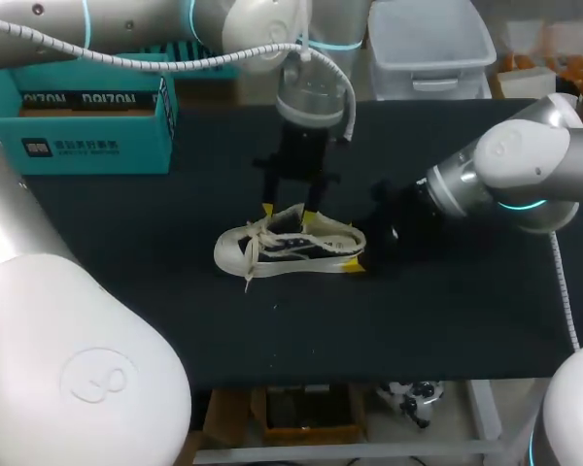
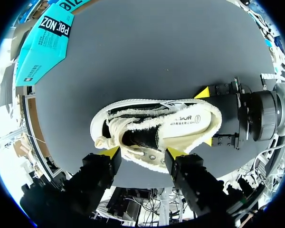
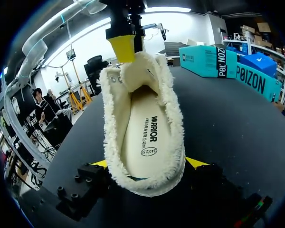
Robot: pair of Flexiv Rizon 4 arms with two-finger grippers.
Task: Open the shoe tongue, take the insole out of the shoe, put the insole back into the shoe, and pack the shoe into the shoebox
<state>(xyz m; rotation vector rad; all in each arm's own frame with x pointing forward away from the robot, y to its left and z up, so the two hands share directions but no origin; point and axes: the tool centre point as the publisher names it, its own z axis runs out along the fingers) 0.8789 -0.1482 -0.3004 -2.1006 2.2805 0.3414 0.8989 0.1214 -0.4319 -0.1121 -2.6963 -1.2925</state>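
Shoe (image 1: 287,248) lay mid-counter (image 1: 175,291) seen from above, with the teal box (image 1: 87,131) well apart. The left wrist showed the left tool (image 2: 142,153) spread along the shoe's side. The right wrist showed the right tool (image 3: 148,164) pinching the heel, the insole (image 3: 145,133) inside.

Even overhead light leaves the matte black tabletop (image 1: 175,311) dark and dull, the cream canvas shoe (image 1: 301,243) standing out pale against it, while the glossy white left-arm casing (image 1: 78,379) glares bright at the table's near left corner
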